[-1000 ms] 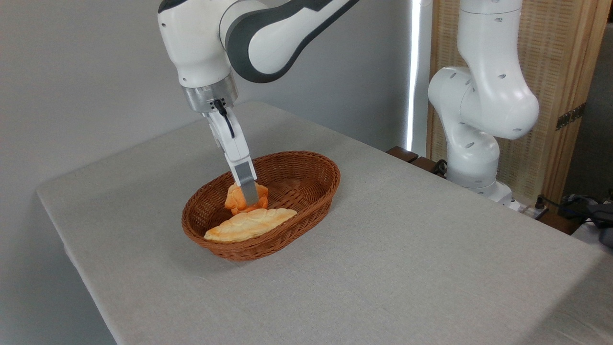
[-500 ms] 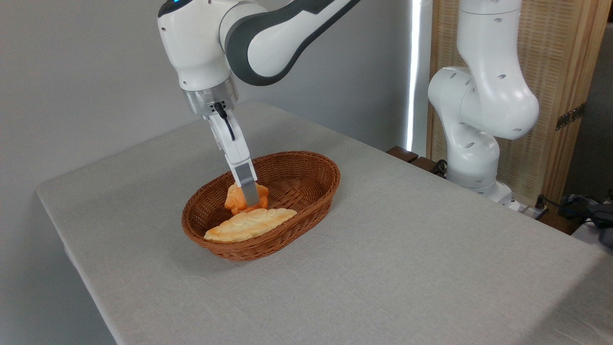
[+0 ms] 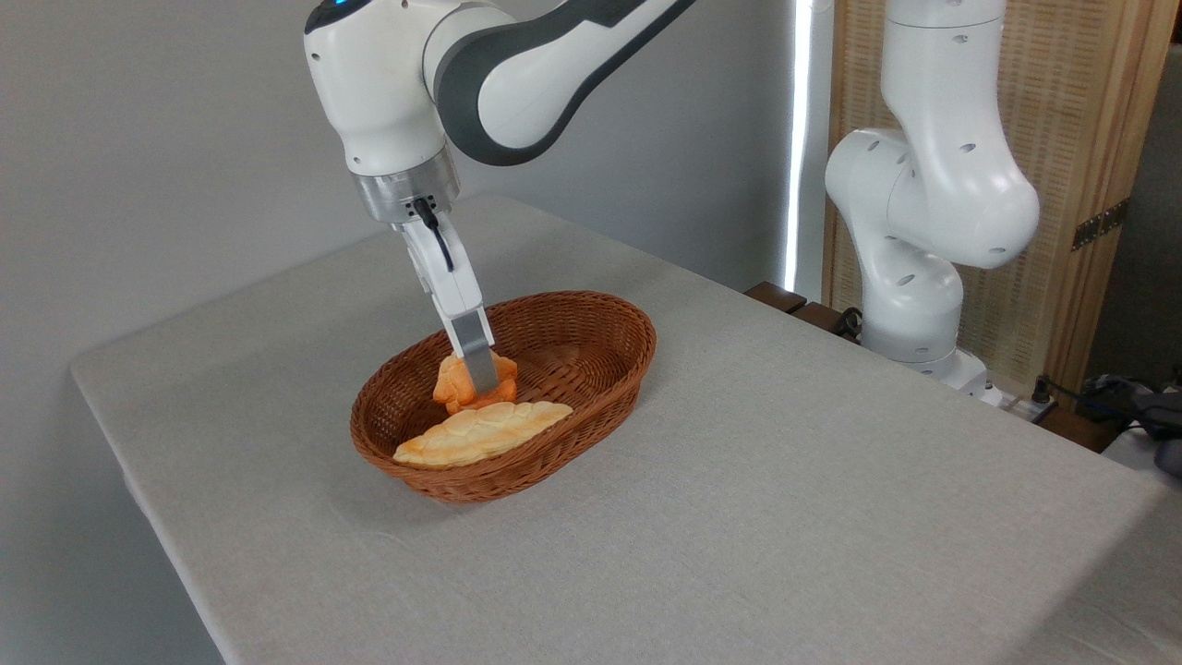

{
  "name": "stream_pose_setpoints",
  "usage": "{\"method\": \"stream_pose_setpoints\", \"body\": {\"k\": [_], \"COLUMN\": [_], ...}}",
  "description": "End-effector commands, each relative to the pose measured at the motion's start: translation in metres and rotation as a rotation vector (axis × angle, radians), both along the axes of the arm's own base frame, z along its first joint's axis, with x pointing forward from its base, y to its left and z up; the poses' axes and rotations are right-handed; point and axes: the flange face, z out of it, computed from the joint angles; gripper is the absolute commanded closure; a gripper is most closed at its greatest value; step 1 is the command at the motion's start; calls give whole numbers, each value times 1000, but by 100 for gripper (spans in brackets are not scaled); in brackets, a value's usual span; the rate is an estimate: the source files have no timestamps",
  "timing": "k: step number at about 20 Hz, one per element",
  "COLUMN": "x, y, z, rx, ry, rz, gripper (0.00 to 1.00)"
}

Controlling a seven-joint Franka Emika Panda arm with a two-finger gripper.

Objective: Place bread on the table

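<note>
While the gripper (image 3: 477,377) reaches down into the wicker basket (image 3: 591,319), stock stands as follows.

Item 1 — the bread (image 3: 459,388): small lumpy golden-orange bun, lying inside the basket toward its 10 o'clock end, touching or just behind the longer loaf. One grey finger (image 3: 474,351) crosses its front face; the second finger is hidden behind it, and though the jaws stand wide apart, it cannot be told whether they press the bun or only flank it. Judged light and likely somewhat yielding, with an uneven surface that offers grip but may deform under a hard pinch. Best taken across its middle, at the widest part, rather than by a knob at the edge, which could slip free.

Item 2 — the loaf (image 3: 480,432): pale, leaf-shaped, ridged, lying along the basket's near wall at 6 to 7 o'clock. Not wanted; near enough to the bun to be nudged on a lift.

Item 3 — the table (image 3: 785,517): grey cloth-like top, bare ground around the basket at 3, 6 and 9 o'clock, any of it apparently fit to receive the bun.

Item 4 — the arm's base column (image 3: 923,231): white, standing at the table's 2 o'clock edge.

Status, as judged: bun not yet out of the basket.
</note>
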Motion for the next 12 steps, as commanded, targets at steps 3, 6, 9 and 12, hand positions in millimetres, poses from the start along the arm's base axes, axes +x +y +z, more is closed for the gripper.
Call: {"method": "stream_pose_setpoints", "body": {"k": [3, 6, 9, 12], "x": [1, 2, 4, 5], "y": [5, 7, 8, 8], "z": [5, 8, 21, 31], "rx": [8, 5, -8, -14], "ry": [3, -2, -24, -34], "rz": [-14, -9, -2, 6], "gripper": [59, 59, 59, 59]}}
